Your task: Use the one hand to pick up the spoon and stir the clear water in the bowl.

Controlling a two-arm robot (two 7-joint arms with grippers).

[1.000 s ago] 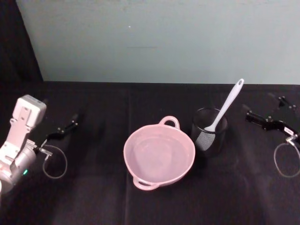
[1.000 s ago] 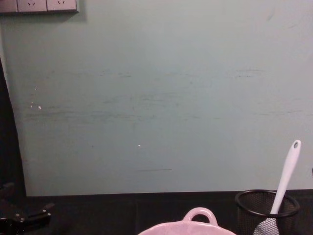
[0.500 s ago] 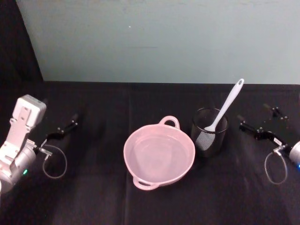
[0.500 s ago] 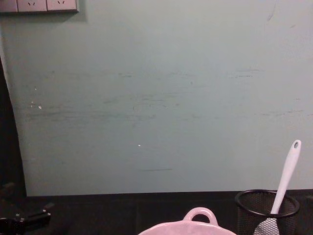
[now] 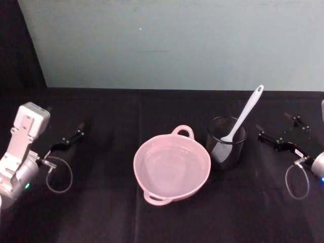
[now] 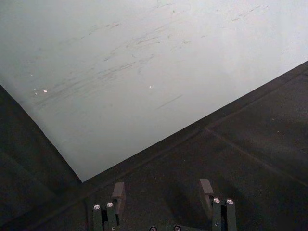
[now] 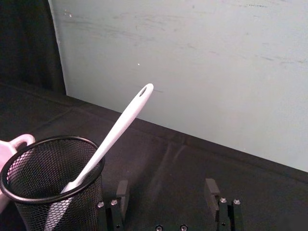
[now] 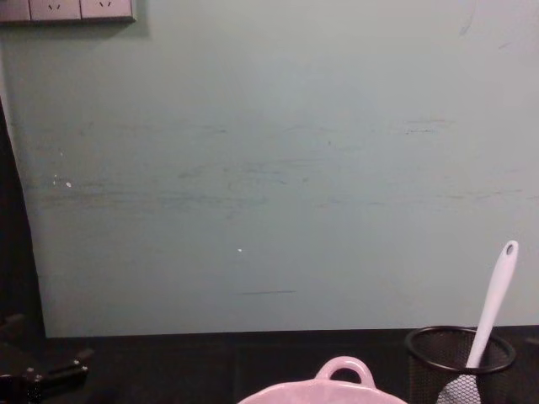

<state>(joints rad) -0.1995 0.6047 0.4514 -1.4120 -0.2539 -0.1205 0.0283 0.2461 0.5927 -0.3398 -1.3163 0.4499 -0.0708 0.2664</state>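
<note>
The white spoon [image 5: 245, 112] stands slanted in the black mesh cup [image 5: 225, 149], its handle leaning up and to the right. Left of the cup sits the pink bowl [image 5: 140, 161] with clear water in it. My right gripper [image 5: 272, 124] hovers low to the right of the cup, open and empty. In the right wrist view the spoon [image 7: 120, 127] and the cup [image 7: 53, 178] lie ahead of the open right gripper [image 7: 166, 190], off to one side. The left gripper [image 5: 71, 134] rests open at the table's left. In the chest view the spoon [image 8: 493, 303] rises from the cup [image 8: 438, 353].
A black cloth [image 5: 101, 212] covers the table, backed by a pale green wall [image 5: 167, 45]. The bowl's loop handle [image 8: 341, 370] shows at the chest view's lower edge. The left gripper [image 6: 162, 190] faces bare cloth and wall. Grey cable loops hang near both wrists.
The right gripper has shifted left, closer to the mesh cup, and stays open. Spoon, bowl and left arm have not moved.
</note>
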